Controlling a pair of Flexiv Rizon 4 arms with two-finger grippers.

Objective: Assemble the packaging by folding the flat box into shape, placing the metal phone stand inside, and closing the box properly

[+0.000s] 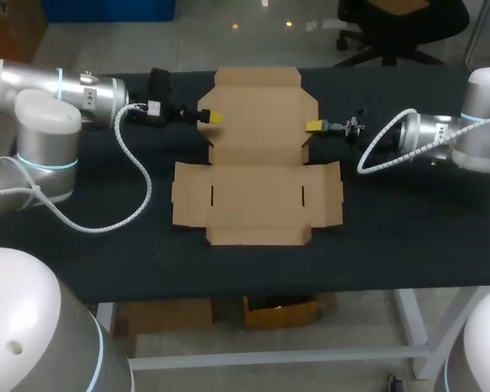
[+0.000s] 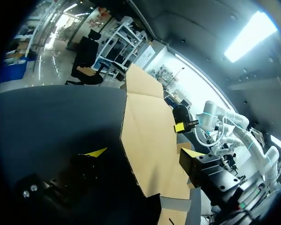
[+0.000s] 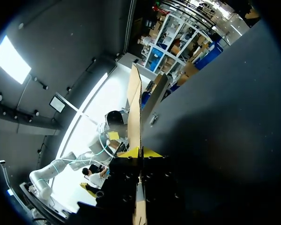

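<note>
A flat brown cardboard box (image 1: 257, 171) lies unfolded in the middle of the black table (image 1: 392, 237). My left gripper (image 1: 212, 117) is at the left edge of the box's far panel. In the left wrist view this gripper (image 2: 144, 152) stands open, with the cardboard's edge (image 2: 150, 126) running between its spread fingers. My right gripper (image 1: 314, 126) is at the panel's right edge. In the right wrist view it (image 3: 141, 152) is shut on the thin cardboard flap (image 3: 135, 112), seen edge-on. No phone stand shows in any view.
The left arm's white coiled cable (image 1: 139, 188) loops over the table left of the box. The right arm's cable (image 1: 384, 147) hangs by its wrist. Bare black tabletop lies in front of the box and to both sides.
</note>
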